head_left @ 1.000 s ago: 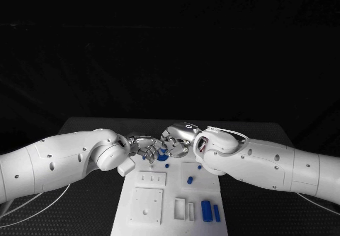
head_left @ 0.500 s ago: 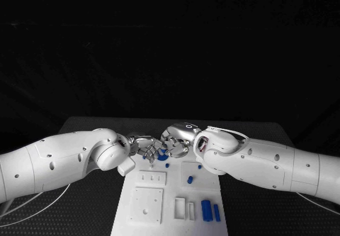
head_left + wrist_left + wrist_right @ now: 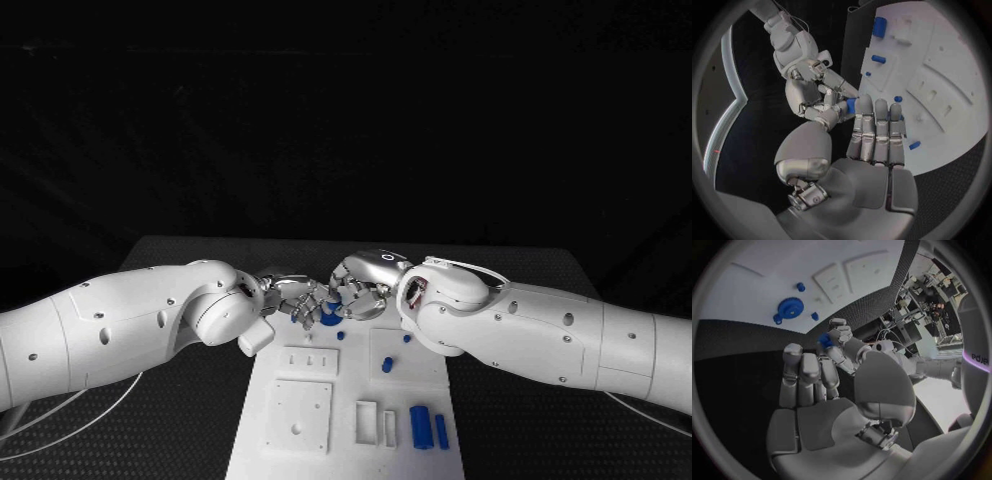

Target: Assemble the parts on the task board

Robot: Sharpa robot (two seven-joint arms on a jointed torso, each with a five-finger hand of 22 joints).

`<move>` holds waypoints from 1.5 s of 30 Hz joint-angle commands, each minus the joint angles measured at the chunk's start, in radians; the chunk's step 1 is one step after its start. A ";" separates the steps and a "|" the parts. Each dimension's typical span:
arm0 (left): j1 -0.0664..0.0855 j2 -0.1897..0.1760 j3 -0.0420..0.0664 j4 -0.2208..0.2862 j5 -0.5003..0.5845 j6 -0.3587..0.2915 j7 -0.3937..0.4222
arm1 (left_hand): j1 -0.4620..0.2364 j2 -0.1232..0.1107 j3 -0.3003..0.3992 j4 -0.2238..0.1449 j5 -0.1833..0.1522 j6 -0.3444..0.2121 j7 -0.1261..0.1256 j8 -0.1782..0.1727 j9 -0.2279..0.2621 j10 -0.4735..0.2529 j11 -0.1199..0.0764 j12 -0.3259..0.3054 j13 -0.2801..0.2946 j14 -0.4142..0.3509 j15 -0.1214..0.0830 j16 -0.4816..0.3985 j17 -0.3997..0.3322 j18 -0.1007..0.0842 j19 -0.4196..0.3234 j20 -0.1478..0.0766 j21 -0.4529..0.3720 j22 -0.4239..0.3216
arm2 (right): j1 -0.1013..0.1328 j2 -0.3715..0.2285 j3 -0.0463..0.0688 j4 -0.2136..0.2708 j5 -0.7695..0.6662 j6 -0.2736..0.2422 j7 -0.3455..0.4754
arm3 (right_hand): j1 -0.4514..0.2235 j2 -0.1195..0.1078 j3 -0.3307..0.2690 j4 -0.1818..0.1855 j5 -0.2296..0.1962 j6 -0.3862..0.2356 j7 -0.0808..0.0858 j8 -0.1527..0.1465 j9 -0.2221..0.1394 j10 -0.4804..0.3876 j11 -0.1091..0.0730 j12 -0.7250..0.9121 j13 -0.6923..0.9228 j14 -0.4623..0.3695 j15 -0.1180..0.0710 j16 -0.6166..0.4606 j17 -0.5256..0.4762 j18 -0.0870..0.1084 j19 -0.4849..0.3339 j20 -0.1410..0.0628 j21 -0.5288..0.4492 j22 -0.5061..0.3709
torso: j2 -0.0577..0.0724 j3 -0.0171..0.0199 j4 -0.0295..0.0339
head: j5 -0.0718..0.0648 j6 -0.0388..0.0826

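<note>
Task board [image 3: 303, 415]: flat white plate, matte, rectangular, with raised square panels and shallow slots; lay lengthwise mid-table, near end cut off at the picture's lower edge.

Table [image 3: 188, 262]: black, finely textured weave.

Parts: small blue pieces of smooth plastic. Two bars [image 3: 421, 427] lay flat side by side near the board's right edge; a short peg [image 3: 387, 366] farther up. Right wrist view alone revealed a toothed blue gear [image 3: 789, 307] flat on the board, with small pegs just beside it; in the head view this was half hidden behind the fingers.

Left hand [image 3: 296, 297]: silver, jointed metal, at the board's far end, met fingertip to fingertip with the right hand [image 3: 361, 290]. In the left wrist view, fingers straight and held together, thumb closed toward them. In the right wrist view, fingers likewise together and near straight.

Small blue piece [image 3: 851, 105]: seen between the fingertips of the two hands, above the board's far end. Held by both hands. Shape of piece indistinct.
</note>
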 commanded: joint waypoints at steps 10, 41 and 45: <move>0.001 0.000 0.000 -0.007 -0.024 -0.013 0.004 | 0.051 0.015 0.013 -0.027 0.014 0.007 0.010 -0.035 -0.011 0.002 0.008 -0.035 -0.021 -0.004 0.012 -0.019 -0.015 -0.015 -0.014 -0.020 -0.009 0.011 | -0.003 0.000 0.000 -0.002 0.019 0.004 0.011 | -0.032 0.000 -0.042 0.011 0.015 0.028 -0.011 0.009 0.050 -0.008 -0.003 -0.009 0.033 -0.002 -0.009 -0.003 -0.002 0.030 0.002 -0.005 0.004 0.009 | 0.000 -0.0002 0.0013 | 0.000 -0.002; 0.001 -0.014 0.000 -0.010 -0.353 -0.095 -0.098 | 0.050 -0.037 -0.005 -0.073 0.218 0.121 -0.026 -0.065 0.027 0.138 -0.019 -0.095 -0.047 0.048 -0.008 -0.003 -0.018 -0.022 -0.018 -0.034 0.018 0.021 | -0.021 -0.118 0.000 -0.022 0.171 -0.105 0.097 | -0.165 -0.071 -0.285 -0.022 0.231 -0.185 0.066 -0.102 0.015 -0.312 0.071 -0.264 -0.139 -0.166 0.060 -0.135 -0.057 0.012 -0.175 0.066 -0.122 -0.021 | -0.001 0.0009 -0.0005 | 0.017 -0.009; 0.001 -0.018 -0.001 -0.002 -0.484 -0.061 -0.131 | 0.053 -0.039 -0.006 -0.075 0.243 0.129 -0.028 -0.070 0.035 0.149 -0.023 -0.100 -0.045 0.055 -0.013 0.003 -0.017 -0.022 -0.011 -0.040 0.029 0.022 | -0.021 -0.143 0.005 -0.033 0.212 -0.119 0.100 | -0.160 -0.066 -0.289 -0.017 0.249 -0.178 0.064 -0.097 0.018 -0.310 0.069 -0.260 -0.147 -0.164 0.059 -0.135 -0.061 0.015 -0.174 0.070 -0.125 -0.021 | -0.001 0.0025 -0.0011 | 0.025 -0.011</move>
